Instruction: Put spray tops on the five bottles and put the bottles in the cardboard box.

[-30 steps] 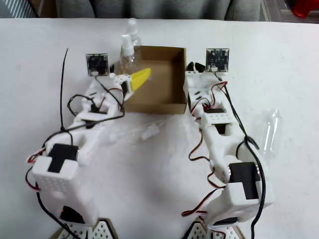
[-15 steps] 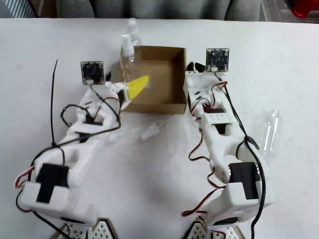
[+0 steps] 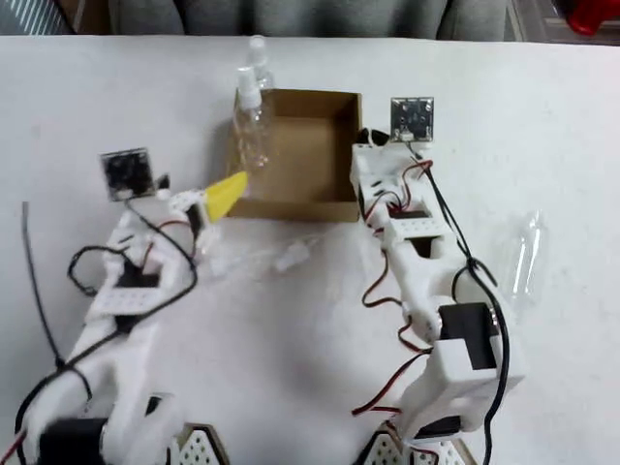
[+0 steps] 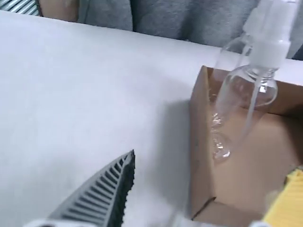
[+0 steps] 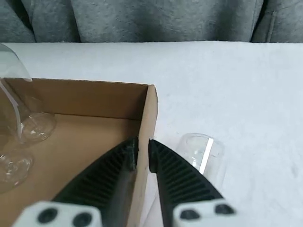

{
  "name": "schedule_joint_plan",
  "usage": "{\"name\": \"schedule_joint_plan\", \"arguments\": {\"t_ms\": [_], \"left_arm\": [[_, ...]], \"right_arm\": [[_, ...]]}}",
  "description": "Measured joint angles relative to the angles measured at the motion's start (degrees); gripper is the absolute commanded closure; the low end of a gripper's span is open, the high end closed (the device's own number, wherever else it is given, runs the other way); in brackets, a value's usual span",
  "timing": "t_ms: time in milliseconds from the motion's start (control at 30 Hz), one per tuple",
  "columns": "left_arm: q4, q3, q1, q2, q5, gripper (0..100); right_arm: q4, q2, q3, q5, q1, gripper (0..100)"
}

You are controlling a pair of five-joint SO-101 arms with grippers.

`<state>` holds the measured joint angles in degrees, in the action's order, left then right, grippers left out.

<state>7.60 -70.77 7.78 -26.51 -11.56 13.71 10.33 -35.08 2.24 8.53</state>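
The cardboard box (image 3: 329,199) sits at mid-table, and the right wrist view looks into it (image 5: 94,101). Two clear bottles with white spray tops (image 3: 250,121) stand upright inside along its left wall (image 4: 251,90). My right gripper (image 5: 143,151) is shut on the box's right wall, one dark finger on each side (image 3: 362,145). My left gripper (image 3: 219,199), with its yellow finger, hangs open to the near left of the box, holding nothing (image 4: 203,194). A third clear bottle (image 3: 260,260) lies on its side in front of the box. A fourth bottle (image 3: 523,257) lies at the right.
A clear bottle lies on the table just outside the box's right wall. Grey cloth (image 5: 151,19) hangs past the table's far edge. Red and black wires trail along both arms.
My left arm has drawn back from the box's left wall toward the near left. The right arm has shifted slightly left, still at the box's right wall.
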Motion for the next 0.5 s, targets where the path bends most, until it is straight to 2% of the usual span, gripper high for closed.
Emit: {"name": "schedule_joint_plan", "arguments": {"t_ms": [167,267,500], "left_arm": [[-7.56,-2.55,6.95,-5.63,0.0,56],[-9.49,-5.27,10.11,-7.56,0.0,56],[-9.58,-10.2,10.46,-8.44,0.0,56]], "right_arm": [[0.0,0.0,0.0,0.0,0.18,98.4],[0.0,0.0,0.0,0.0,0.09,98.4],[0.0,0.0,0.0,0.0,-0.09,98.4]]}}
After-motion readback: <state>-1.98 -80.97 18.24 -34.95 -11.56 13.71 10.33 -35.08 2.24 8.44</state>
